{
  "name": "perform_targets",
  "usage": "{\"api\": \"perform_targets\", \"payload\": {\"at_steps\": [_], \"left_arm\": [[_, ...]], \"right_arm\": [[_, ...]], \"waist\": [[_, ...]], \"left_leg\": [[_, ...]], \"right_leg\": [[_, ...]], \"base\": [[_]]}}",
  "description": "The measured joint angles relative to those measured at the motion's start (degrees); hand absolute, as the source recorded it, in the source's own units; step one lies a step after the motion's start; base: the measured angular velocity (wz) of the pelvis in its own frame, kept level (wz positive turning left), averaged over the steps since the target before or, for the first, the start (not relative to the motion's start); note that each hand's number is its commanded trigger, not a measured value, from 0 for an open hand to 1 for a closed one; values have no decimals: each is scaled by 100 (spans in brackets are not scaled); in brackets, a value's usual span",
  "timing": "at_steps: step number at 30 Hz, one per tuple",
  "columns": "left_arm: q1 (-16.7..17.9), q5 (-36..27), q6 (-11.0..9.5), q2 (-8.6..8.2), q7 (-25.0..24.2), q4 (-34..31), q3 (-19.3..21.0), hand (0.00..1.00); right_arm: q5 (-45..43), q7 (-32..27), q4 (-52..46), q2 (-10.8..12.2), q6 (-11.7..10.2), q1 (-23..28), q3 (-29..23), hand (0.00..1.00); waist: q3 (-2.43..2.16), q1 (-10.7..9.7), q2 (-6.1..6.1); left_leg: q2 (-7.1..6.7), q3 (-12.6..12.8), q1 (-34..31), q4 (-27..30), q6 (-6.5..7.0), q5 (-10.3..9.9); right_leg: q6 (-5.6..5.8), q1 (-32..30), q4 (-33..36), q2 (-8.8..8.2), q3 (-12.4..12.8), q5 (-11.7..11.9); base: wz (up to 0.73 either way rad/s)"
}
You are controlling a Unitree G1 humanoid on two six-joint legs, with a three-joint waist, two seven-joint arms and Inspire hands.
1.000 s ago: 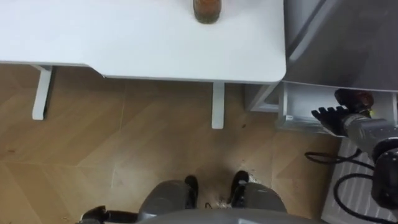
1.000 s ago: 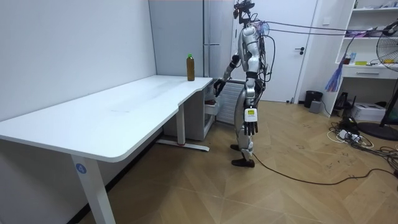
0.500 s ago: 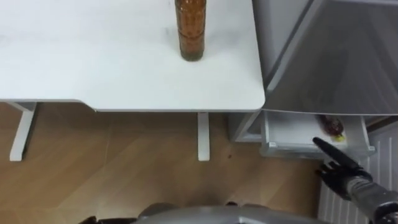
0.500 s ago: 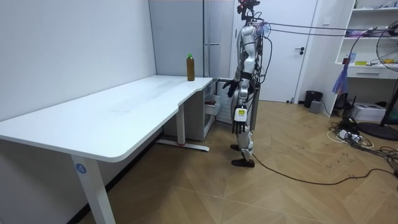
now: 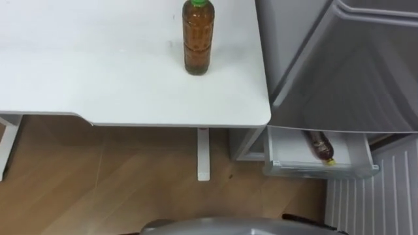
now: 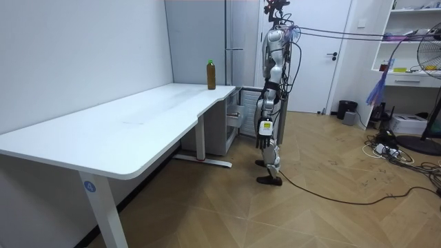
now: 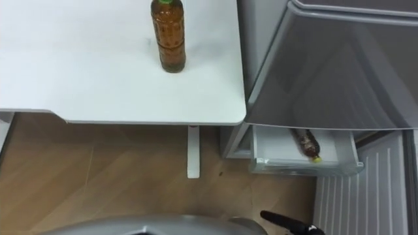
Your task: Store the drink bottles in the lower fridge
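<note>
Amber drink bottle [image 5: 197, 40], ribbed plastic, green cap, stands upright on the white surface [image 5: 98, 72], well ahead-left of the right hand [image 7: 287, 226], which is cut off; that hand is open. Second bottle [image 5: 322, 146], yellow-capped, lies in the open white fridge drawer [image 5: 313, 171], nearer that hand. Left hand [image 6: 264, 138] hangs at the thigh, fingers loose, straight.

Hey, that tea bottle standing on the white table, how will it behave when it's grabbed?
The bottle is tall and narrow, so a sideways nudge would probably tip it. It looks nearly full, so likely heavy.
</note>
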Motion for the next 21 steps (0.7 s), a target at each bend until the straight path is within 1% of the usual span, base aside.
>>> {"api": "perform_targets", "payload": {"at_steps": [3, 4, 5, 7, 10, 11, 15, 16, 17, 18, 20, 21], "left_arm": [[-46, -5, -3, -15, 164, -42, 26, 0], [-50, -2, -10, -15, 237, -70, 34, 0], [-59, 0, -41, -15, 275, -70, 57, 0], [-108, -3, -128, -25, 354, -96, 43, 0], [-136, -2, -209, -53, 446, -179, 42, 0], [-135, -2, -223, -66, 496, -251, 44, 0], [-25, -31, -284, -143, 790, -770, 130, 0], [-14, -134, -388, -171, 921, -888, 222, 0], [-9, -211, -443, -192, 1092, -1010, 282, 0], [-10, -243, -466, -206, 1173, -1070, 321, 0], [-3, -231, -544, -249, 1488, -1432, 431, 0], [-1, -222, -582, -257, 1586, -1524, 443, 0]], "right_arm": [[-329, -46, 7, 41, -31, 33, 80, 0], [-415, -64, 12, 41, -91, 30, 115, 0], [-547, -85, 27, 41, -157, 61, 119, 0], [-582, -133, 33, 42, -237, 82, 143, 0], [-613, -234, 33, 52, -256, 80, 159, 0], [-677, -256, 27, 56, -264, 76, 153, 0], [-833, -319, 61, 67, -366, 88, 132, 0], [-881, -359, 58, 81, -389, 83, 131, 0], [-945, -391, 48, 89, -421, 89, 130, 0], [-971, -407, 46, 93, -455, 96, 128, 0], [-987, -475, 0, 119, -523, 105, 142, 0], [-995, -493, 4, 126, -522, 110, 141, 0]], "waist": [[-1, -51, 22], [1, -75, 37], [13, -103, 54], [9, -118, 65], [8, -114, 67], [7, -127, 67], [4, -107, 71], [4, -104, 65], [-1, -102, 76], [-4, -103, 80], [-12, -71, 88], [-14, -68, 92]], "left_leg": [[2, -18, 8, 6, -2, -1], [-5, -20, 27, 7, -2, -1], [-7, -21, 89, 0, -4, -2], [-8, -47, 108, 9, -9, -17], [-12, -88, 100, 18, -10, -17], [-25, -142, 103, 22, -10, -17], [-19, -170, 182, 5, -13, -20], [-18, -180, 180, 6, -13, -20], [-18, -180, 182, 11, -14, -19], [-18, -180, 185, 11, -14, -19], [-26, -185, 198, 8, -14, -19], [-26, -192, 203, 11, -14, -19]], "right_leg": [[-1, 25, -7, 4, -15, 1], [-2, 43, -5, 5, -14, 1], [-1, 100, -15, 12, -22, 1], [0, 131, -15, 12, -48, 0], [-1, 137, -18, 10, -75, 0], [0, 157, -24, 8, -102, 0], [-3, 220, -25, 18, -101, -17], [-3, 220, -17, 16, -108, -23], [-3, 223, -17, 18, -107, -23], [-3, 227, -18, 18, -106, -23], [-3, 241, -19, 24, -88, -23], [-3, 250, -20, 26, -83, -23]], "base": [[2], [0], [0], [3], [5], [9], [1], [0], [0], [0], [0], [0]]}}
